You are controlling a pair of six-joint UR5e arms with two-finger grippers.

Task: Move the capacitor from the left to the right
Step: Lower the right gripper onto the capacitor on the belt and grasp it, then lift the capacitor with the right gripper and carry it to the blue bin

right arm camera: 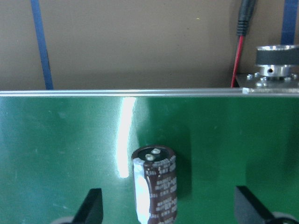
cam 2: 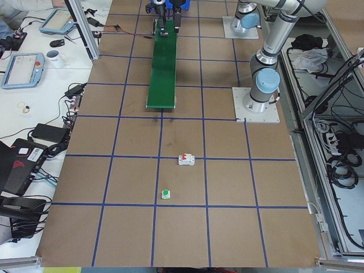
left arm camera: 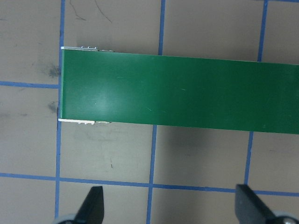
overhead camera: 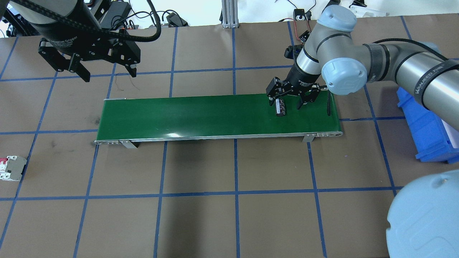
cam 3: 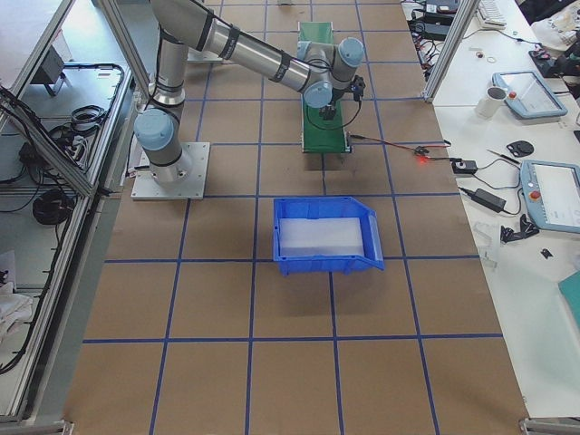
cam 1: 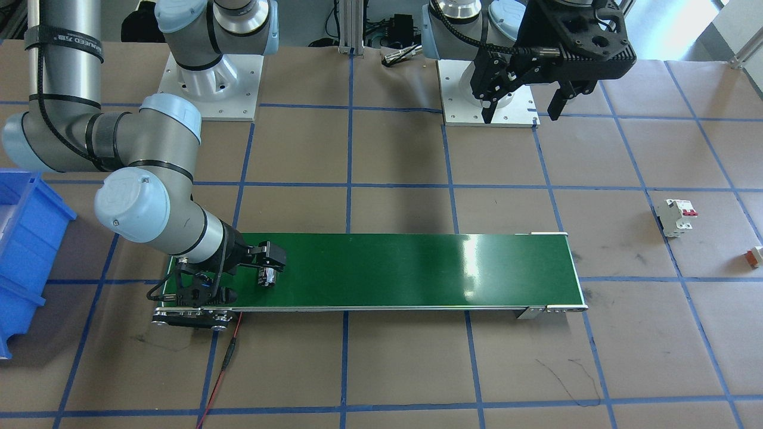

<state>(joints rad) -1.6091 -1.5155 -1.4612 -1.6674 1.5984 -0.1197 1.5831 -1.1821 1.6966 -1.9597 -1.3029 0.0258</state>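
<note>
The capacitor [overhead camera: 281, 107] is a stubby dark brown cylinder with a silvery end. It lies on its side on the green conveyor belt [overhead camera: 197, 114], near the belt's right end. My right gripper [overhead camera: 288, 105] is open just above the belt, with one finger on each side of the capacitor. In the right wrist view the capacitor [right arm camera: 156, 186] lies between the fingertips [right arm camera: 93, 205], touching neither. It also shows in the front view [cam 1: 267, 276]. My left gripper [overhead camera: 109, 74] is open and empty, high over the table behind the belt's left end.
A white circuit breaker [overhead camera: 10, 167] with red switches lies at the table's far left. A tiny orange-and-white block [cam 1: 754, 255] lies near it. A blue bin [overhead camera: 426, 132] stands right of the conveyor. A red wire [cam 1: 229, 357] runs from the conveyor's motor end.
</note>
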